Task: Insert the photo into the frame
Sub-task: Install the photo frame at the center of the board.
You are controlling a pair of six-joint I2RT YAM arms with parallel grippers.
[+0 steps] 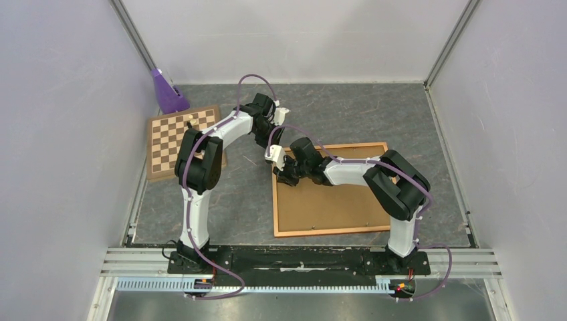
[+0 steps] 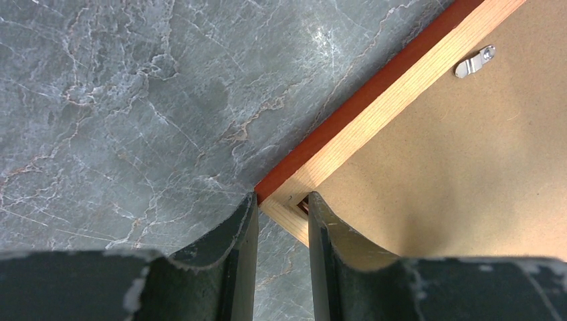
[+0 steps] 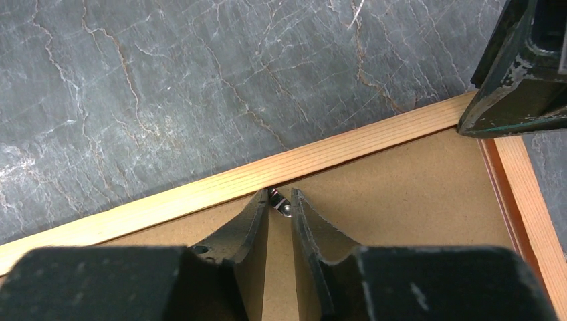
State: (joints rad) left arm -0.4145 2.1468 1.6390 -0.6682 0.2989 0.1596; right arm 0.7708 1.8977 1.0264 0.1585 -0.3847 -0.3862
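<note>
- The frame point(image 1: 331, 231) lies flat on the counter point(image 2: 100, 100), back up, with a brown board point(image 1: 327, 200) inside.
- The left hand point(image 2: 282, 200) is almost closed, its tips on either side of the frame's corner.
- The right hand point(image 3: 279, 197) is almost closed around a small metal clip point(image 3: 283, 206).
- I cannot tell if either hand squeezes.

The top external camera hangs high above and behind the arm bases. It looks steeply down on the whole grey marbled counter point(image 1: 348, 107), with the bases at 6 o'clock. The left wrist camera sits close over the counter, looking down past the left arm's jaws at a corner of the thin orange-brown wooden frame point(image 2: 381, 107). The right wrist camera, equally close, faces the frame's rail. That same corner appears at its 2 o'clock, so both wrist views share it.
</note>
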